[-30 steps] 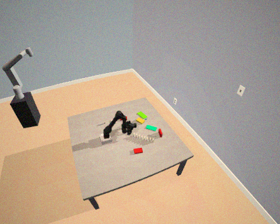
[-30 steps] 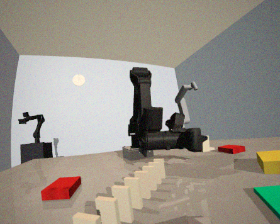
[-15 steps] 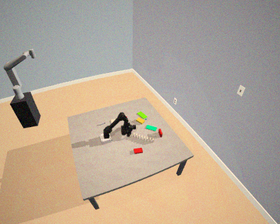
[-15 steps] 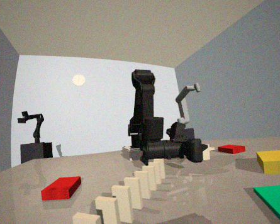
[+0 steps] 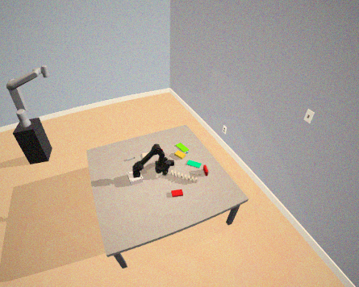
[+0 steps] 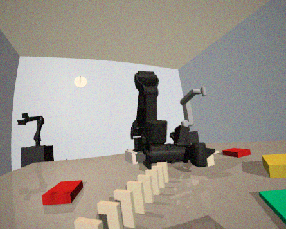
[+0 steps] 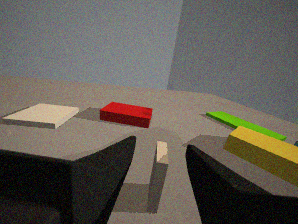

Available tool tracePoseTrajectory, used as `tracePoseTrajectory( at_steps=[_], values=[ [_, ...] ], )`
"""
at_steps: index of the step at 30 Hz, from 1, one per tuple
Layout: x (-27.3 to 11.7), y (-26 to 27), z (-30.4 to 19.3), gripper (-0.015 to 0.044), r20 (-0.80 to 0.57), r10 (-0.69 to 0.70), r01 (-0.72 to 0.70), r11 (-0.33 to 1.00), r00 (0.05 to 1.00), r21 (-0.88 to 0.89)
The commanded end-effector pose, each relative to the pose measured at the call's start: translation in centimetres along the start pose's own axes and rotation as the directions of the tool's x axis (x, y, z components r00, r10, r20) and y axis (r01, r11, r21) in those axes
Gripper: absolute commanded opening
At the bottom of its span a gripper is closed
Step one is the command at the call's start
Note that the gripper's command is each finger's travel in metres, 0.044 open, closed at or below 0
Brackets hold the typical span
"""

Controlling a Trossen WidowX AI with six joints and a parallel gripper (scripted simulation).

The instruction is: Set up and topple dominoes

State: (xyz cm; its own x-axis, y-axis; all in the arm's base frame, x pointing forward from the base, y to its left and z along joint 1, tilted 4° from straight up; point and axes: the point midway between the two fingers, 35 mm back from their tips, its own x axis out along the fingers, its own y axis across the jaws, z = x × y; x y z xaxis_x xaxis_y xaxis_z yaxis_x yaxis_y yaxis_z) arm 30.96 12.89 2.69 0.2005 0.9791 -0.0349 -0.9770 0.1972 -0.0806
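While the pincer (image 5: 172,163) (image 6: 214,151) (image 7: 160,145) is standing apart, its fingers are leaving a gap on either side of a pale domino (image 6: 210,160) (image 7: 159,180) and are clamping nothing. The domino is standing on the desk (image 5: 141,218) (image 6: 19,193) (image 7: 175,117) between them, off to one side of the arm's end of the row (image 5: 182,176) (image 6: 124,208) — how far out of line, I can't tell exactly. The row is standing as a chain of evenly spaced slabs, presumably so that each is reaching the next as it topples. The pincer is keeping low and level, probably so the domino is bearing its own weight on release.

The domino's long axis is pointing up, and in the wrist view its narrow edge is facing the camera. Whether its broad face is matching the row's faces is staying unclear. It is looking out of line, so the arm is probably needing to regrip or slide it into place — a crooked retreat is risking a knock. With the row upright, the final push is still waiting, and yellow block (image 5: 180,155) (image 6: 281,165) (image 7: 260,150) is lying outside the job.
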Motion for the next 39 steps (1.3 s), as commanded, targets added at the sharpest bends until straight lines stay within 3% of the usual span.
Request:
tracePoseTrajectory(
  at_steps=[1,6,12,17,21,25,29,33,39],
  values=[
    [0.0,-0.1,-0.1,0.0309,-0.002,-0.005,0.005,1.000,1.000,0.005],
    [0.0,-0.1,0.1,0.0440,-0.002,-0.005,0.005,1.000,1.000,0.005],
    [-0.4,-0.2,4.4,0.0440,0.000,-0.001,0.001,1.000,1.000,0.000],
    [-0.4,-0.2,4.9,0.0440,-0.003,-0.006,0.006,1.000,1.000,0.011],
    [0.5,-2.3,4.4,0.0440,-0.059,-0.077,0.086,0.980,0.995,0.180],
    [2.8,-5.7,3.4,0.0440,-0.218,-0.160,0.246,0.852,0.963,0.461],
    [5.0,-7.5,2.9,0.0440,-0.425,-0.185,0.434,0.652,0.886,0.622],
    [6.1,-7.3,3.2,0.0440,-0.640,-0.161,0.636,0.433,0.751,0.639],
    [6.4,-6.7,5.2,0.0440,-0.802,-0.156,0.808,0.254,0.576,0.531]
  ],
)
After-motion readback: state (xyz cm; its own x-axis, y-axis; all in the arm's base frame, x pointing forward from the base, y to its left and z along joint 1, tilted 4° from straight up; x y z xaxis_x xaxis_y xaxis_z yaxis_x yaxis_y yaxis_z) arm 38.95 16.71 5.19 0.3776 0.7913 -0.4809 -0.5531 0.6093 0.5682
